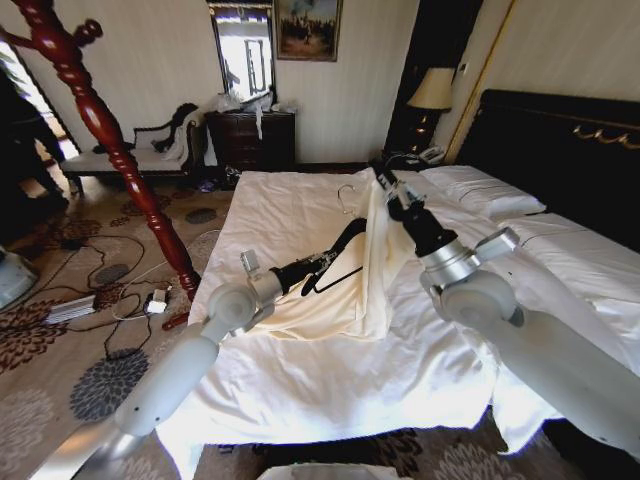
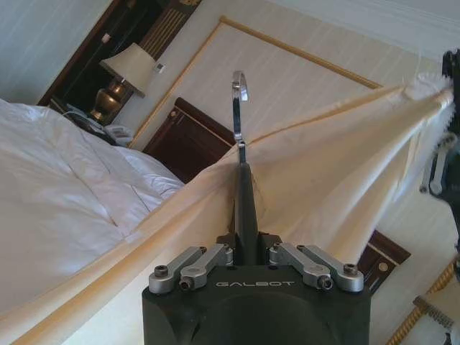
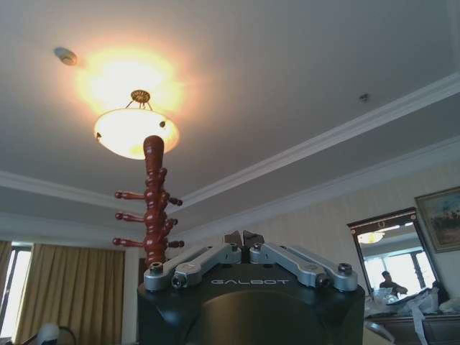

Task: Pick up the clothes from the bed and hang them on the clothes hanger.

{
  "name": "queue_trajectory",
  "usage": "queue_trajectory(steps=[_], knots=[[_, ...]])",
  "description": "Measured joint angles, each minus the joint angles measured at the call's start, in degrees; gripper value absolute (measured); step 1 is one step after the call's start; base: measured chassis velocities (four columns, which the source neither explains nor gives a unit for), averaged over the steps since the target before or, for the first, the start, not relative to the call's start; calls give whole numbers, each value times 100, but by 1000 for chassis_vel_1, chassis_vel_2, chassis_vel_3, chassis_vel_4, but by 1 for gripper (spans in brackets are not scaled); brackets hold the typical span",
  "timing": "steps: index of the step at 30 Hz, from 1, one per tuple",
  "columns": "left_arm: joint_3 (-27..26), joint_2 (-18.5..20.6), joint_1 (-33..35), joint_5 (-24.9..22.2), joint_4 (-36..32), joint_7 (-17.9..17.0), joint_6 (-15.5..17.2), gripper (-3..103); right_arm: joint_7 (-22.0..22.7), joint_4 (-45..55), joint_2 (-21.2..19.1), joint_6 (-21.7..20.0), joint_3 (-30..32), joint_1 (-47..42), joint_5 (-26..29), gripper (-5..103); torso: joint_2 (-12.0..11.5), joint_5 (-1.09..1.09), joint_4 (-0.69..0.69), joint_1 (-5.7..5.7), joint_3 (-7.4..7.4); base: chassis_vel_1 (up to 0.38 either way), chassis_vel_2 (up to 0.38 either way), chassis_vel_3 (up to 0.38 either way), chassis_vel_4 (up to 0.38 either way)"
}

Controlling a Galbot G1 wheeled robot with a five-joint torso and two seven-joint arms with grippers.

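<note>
Above the bed (image 1: 300, 360), left fingers (image 2: 215, 253) clamp the clothes hanger (image 2: 244, 208), right fingers (image 3: 231, 239) pinch the clothes (image 1: 345, 290).

The white-sheeted bed (image 1: 330, 380) bears pillows (image 1: 480, 192) and the cream clothes (image 1: 350, 300).

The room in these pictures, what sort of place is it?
Most likely a hotel bedroom or a formal guest room. A wide bed with white sheets and a black headboard fills the foreground, a bedside lamp stands in the corner, and a framed painting hangs above a dark dresser.
</note>
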Motion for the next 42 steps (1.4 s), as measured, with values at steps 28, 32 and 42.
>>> queue_trajectory(steps=[28, 32, 42], knots=[[51, -66, -358, 272, 89, 179, -68, 16, 13, 356, 279, -327, -20, -1449, -356, 50, 0, 0, 0, 0, 0, 0, 0, 0, 0], [-6, 145, -477, 292, 133, 238, -112, 16, 148, 560, 289, -162, 384, -1027, 700, 66, 0, 0, 0, 0, 0, 0, 0, 0, 0], [-62, 672, -483, 76, -176, 360, -115, 16, -892, -191, -443, -270, 1435, -680, 1466, 99, 0, 0, -4, 0, 0, 0, 0, 0, 0]])
